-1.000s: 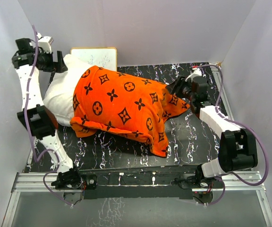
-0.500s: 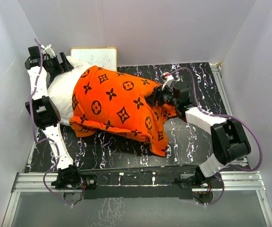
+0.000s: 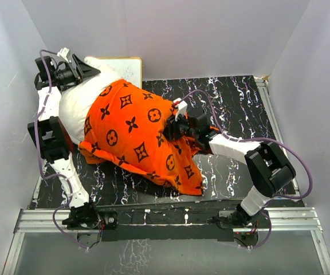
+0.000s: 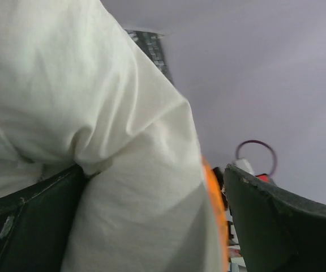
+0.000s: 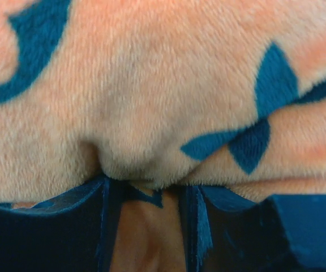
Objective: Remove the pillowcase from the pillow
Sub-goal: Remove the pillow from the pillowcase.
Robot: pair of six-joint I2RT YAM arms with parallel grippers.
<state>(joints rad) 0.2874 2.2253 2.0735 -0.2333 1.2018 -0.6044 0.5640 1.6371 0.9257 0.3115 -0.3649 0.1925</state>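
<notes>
Black marbled table (image 3: 234,166) carries the pillow (image 3: 76,106) and draped pillowcase (image 3: 130,132).

A: What does the pillowcase (image 3: 133,129) look like?
B: Bright orange, with dark flowers and stars. It is all wrinkled and covers most of the pillow (image 3: 79,106).
A: And the pillow?
B: Plain white and puffy. 1 end pokes out at the far left. Both lie on the black table (image 3: 234,103).
</notes>
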